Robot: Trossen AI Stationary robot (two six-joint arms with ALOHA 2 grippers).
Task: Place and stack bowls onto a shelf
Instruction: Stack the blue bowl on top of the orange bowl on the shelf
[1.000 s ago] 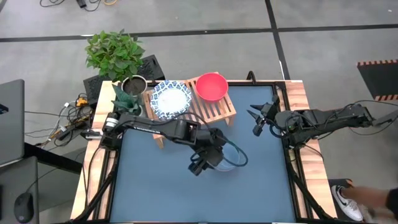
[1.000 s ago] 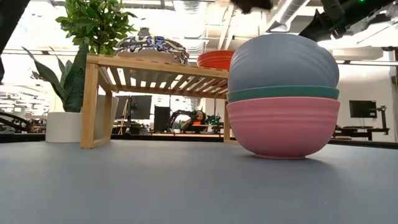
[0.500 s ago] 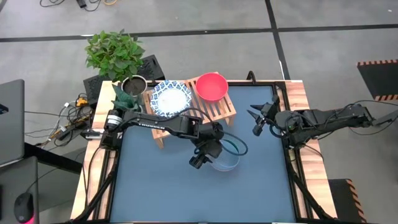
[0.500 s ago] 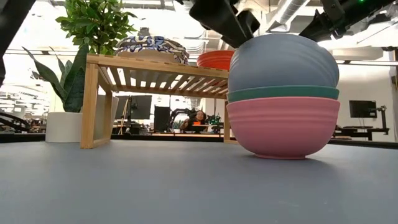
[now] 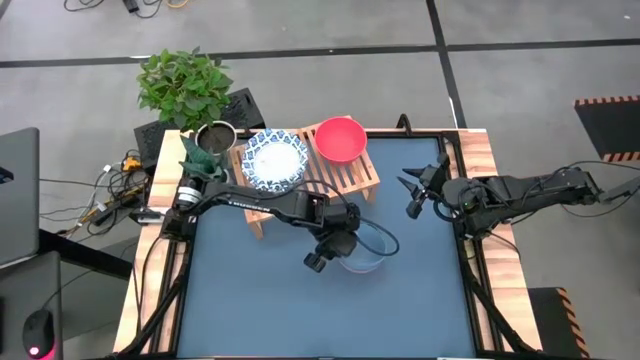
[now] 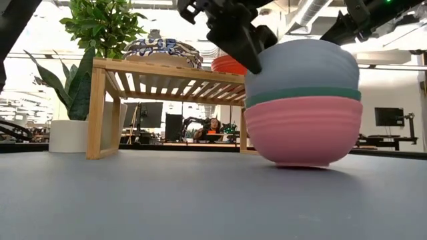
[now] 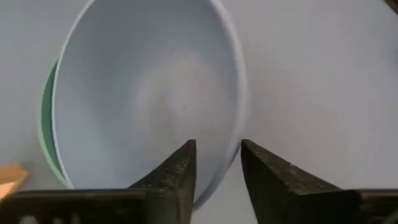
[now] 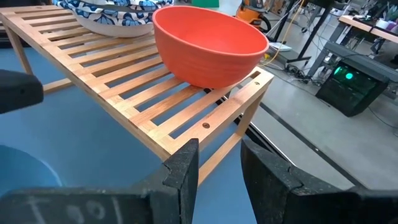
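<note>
Left gripper is taking the blue bowl by its rim, on top of the nested pile just in front of the shelf.

The blue bowl (image 7: pixel 149 99) is sitting uppermost in the teal-green bowl (image 6: pixel 303 97) and the pink bowl (image 6: pixel 303 130) on the table (image 5: pixel 260 310), and the left gripper (image 7: pixel 214 168) is straddling its rim, one finger inside and one outside, jaws slightly apart and not visibly pinching yet. For a clean lift the fingers should probably close fully on the wall and rise straight, since the pile is looking tilted in the low view and the lower bowls could come along. The shelf (image 5: pixel 345 180) is carrying patterned bowls (image 5: pixel 275 160) and a red bowl (image 5: pixel 340 138); the free room is lying above those. The right gripper (image 5: pixel 415 195) is waiting open beside the shelf's end.
</note>
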